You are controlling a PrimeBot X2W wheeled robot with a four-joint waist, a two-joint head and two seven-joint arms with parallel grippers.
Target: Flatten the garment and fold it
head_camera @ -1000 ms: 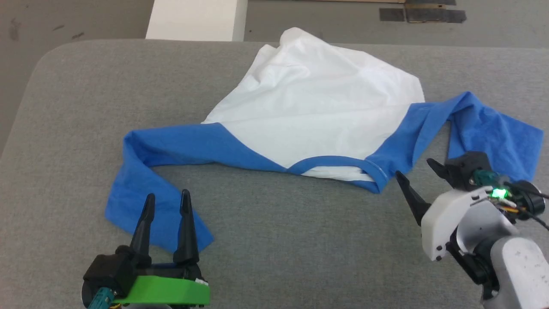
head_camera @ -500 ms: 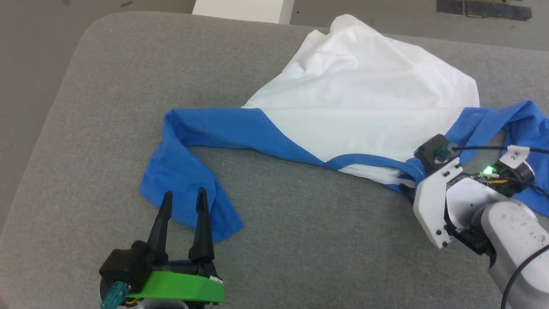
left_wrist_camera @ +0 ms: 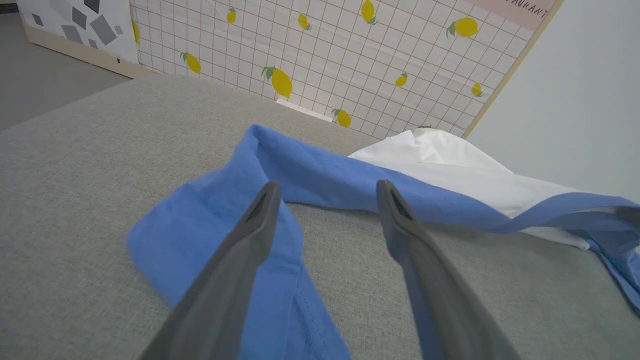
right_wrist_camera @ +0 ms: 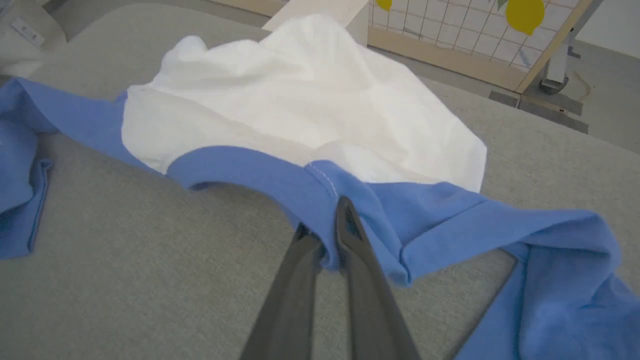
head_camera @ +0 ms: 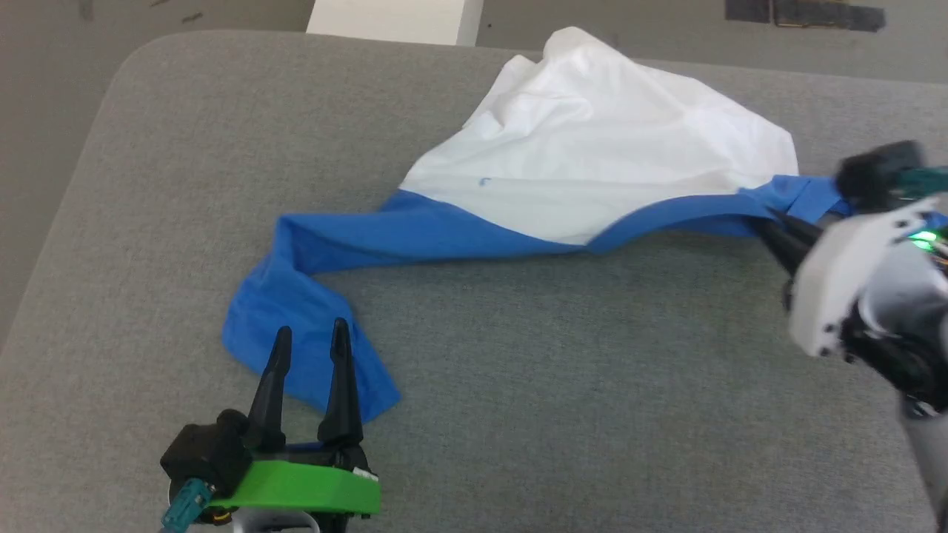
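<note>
Grip made: right gripper (right_wrist_camera: 324, 220), open a second ago, pinches garment (head_camera: 607, 148) at neck trim (right_wrist_camera: 240, 165); left gripper (head_camera: 310, 327) spread above sleeve (head_camera: 296, 355); flattening starts.

My left gripper (head_camera: 311, 327) hovers above the table, fingers wide apart. My right gripper (right_wrist_camera: 322, 216) is pinched tight on the blue edge of the shirt (right_wrist_camera: 310, 100).

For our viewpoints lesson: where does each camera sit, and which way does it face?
Head view: head-mounted, facing down at the garment; left hand and right hand show.
Left wrist view: wrist-mounted, along open fingers toward a blue sleeve.
Right wrist view: wrist-mounted, along fingers shut on blue fabric by the neckline.
All share the garment.
</note>
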